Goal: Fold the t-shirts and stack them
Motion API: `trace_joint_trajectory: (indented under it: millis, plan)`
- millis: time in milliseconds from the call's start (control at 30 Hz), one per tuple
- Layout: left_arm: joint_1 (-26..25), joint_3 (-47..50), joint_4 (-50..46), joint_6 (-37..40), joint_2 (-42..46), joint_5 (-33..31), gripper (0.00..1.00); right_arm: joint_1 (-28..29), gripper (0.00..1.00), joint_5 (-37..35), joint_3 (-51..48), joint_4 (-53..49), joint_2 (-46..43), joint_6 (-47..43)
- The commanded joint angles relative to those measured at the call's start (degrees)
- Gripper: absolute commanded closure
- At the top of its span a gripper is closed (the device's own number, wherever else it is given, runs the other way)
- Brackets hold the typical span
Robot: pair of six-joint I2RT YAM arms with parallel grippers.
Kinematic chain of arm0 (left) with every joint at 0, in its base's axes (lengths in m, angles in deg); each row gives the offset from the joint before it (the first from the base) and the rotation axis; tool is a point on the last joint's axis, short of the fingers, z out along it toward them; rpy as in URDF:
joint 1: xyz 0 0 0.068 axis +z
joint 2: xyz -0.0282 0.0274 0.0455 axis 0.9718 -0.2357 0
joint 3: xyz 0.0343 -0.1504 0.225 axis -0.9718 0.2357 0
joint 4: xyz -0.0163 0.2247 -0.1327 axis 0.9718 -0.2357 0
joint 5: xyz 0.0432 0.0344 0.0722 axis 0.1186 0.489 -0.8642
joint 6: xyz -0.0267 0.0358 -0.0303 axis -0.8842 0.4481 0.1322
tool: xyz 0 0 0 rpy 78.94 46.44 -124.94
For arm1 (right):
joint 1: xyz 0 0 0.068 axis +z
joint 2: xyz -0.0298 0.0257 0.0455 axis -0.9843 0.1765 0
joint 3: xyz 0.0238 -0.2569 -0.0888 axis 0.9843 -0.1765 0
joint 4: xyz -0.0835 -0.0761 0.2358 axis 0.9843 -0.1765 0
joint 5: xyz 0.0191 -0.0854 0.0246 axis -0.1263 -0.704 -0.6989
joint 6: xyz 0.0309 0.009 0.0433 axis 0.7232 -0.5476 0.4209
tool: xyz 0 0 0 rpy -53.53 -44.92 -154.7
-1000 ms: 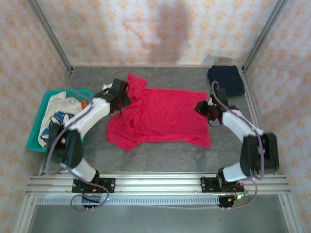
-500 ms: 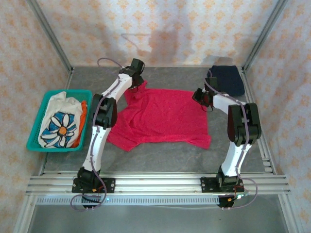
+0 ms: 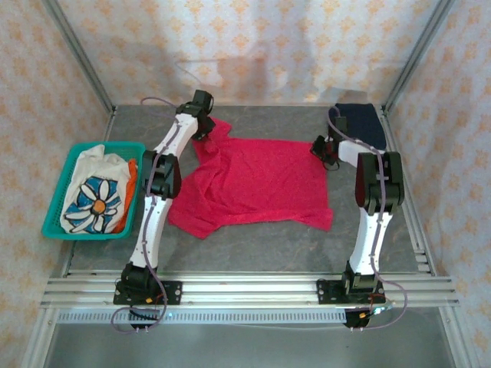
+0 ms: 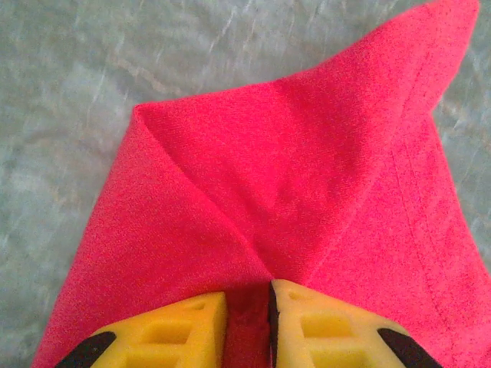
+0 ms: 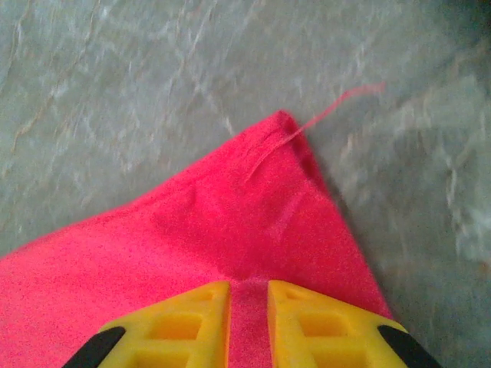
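Observation:
The bright red t-shirt [image 3: 257, 182] lies spread on the grey table. My left gripper [image 3: 205, 130] is shut on its far left corner, where the cloth bunches into a fold [image 4: 253, 230] between the yellow fingers [image 4: 192, 322]. My right gripper [image 3: 326, 151] is part open over the far right corner [image 5: 261, 222], a loose thread trailing off its tip. The dark navy folded t-shirt [image 3: 359, 124] rests at the far right corner. The white t-shirt with the blue-orange flower print [image 3: 96, 193] lies in the basket.
A teal plastic basket [image 3: 55, 218] stands at the left edge of the table. Metal frame posts and patterned curtain walls close in the sides and back. Bare grey table shows in front of the red shirt.
Both arms have stretched toward the back of the table, but the red shirt's far edge has hardly moved. The shirt lies nearly as and where it did before.

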Motion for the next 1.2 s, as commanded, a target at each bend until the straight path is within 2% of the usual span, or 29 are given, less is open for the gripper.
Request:
trace_joint_trajectory:
  millis: [0,233,300,367,433,533,667,767,933,1067,1167]
  plan:
    - [2.71,-2.87,-5.86,-0.70,-5.17,1.18,0.77,-1.21,0.81,-2.17,3.73,-6.06,4.44,-0.08]
    - [7.38,-3.63,-1.82,-1.94,-5.98,4.54,0.74,-2.71,0.84,-3.08,15.92,-10.85,11.21,2.06]
    - [7.78,-4.61,-1.06,-1.27,-5.98,6.16,0.67,-2.72,0.84,-3.62,19.99,-13.26,12.92,1.98]
    - [7.85,-6.37,-1.54,-0.28,-5.74,8.26,0.56,-2.73,0.83,-3.63,22.48,-14.56,13.45,1.56]
    - [7.58,-6.67,-2.30,0.92,-4.06,9.69,0.47,-2.73,0.79,-1.44,21.35,-12.25,11.64,1.57]
    - [6.63,-3.75,-2.92,3.32,1.34,7.66,0.31,-2.56,0.72,0.79,18.15,-8.95,6.80,1.27]
    - [4.79,6.55,0.17,7.00,12.82,3.35,0.15,-2.04,0.59,1.70,10.32,-3.93,-2.56,-0.01]
    - [2.96,15.95,1.00,9.57,22.00,-2.62,0.09,-1.67,0.48,1.52,0.26,1.00,-11.19,-0.64]
    - [-0.77,43.05,8.38,8.07,41.64,-10.92,0.08,-1.84,0.37,-2.26,-18.67,4.70,-27.07,-0.12]
    - [-4.17,65.28,10.94,-0.07,58.08,-14.33,0.14,-1.94,0.36,-2.53,-30.83,2.09,-39.04,3.59]
    - [-6.62,75.92,7.34,-8.66,65.40,-15.82,0.16,-1.94,0.34,-2.45,-36.72,-2.41,-46.48,4.88]
